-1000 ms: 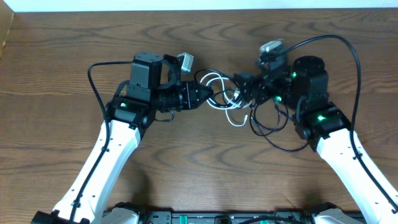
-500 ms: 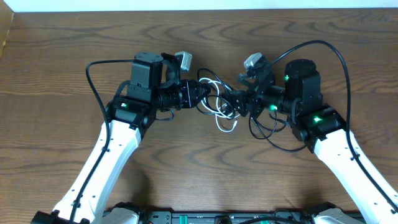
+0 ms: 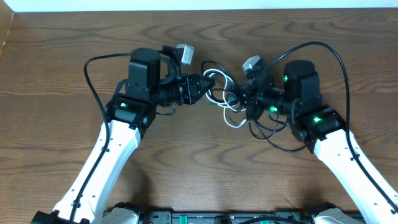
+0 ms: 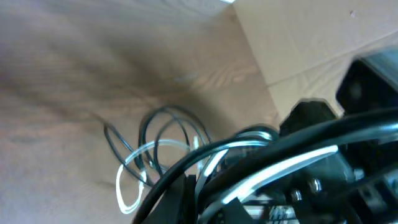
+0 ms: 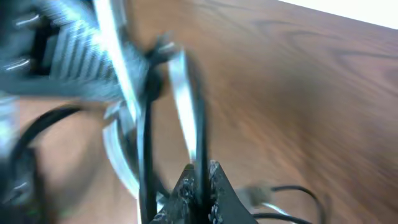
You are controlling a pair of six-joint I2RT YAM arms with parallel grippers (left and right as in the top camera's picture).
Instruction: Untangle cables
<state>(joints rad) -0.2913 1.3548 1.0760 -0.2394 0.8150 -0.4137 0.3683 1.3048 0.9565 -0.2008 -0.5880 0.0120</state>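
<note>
Wood table (image 3: 62, 37) carries the two cables a little to the far side of its middle, between the two arms. The left gripper (image 3: 204, 87) points to the right. Its fingers are pressed together to one point, and a loop of the white cable (image 3: 216, 75) comes out directly at this point, so it seems pinched there. The left wrist view is blurred and shows black and white strands crossing in front of the fingers, with loose loops and the wood table behind. The right gripper (image 5: 200, 178) points to the left, near the other one but not touching it. Its tips are closed, and the black cable (image 5: 200, 118) rises straight from between them, with a white strand just beside. More thin black loops lie on the table on the near side of this gripper.
</note>
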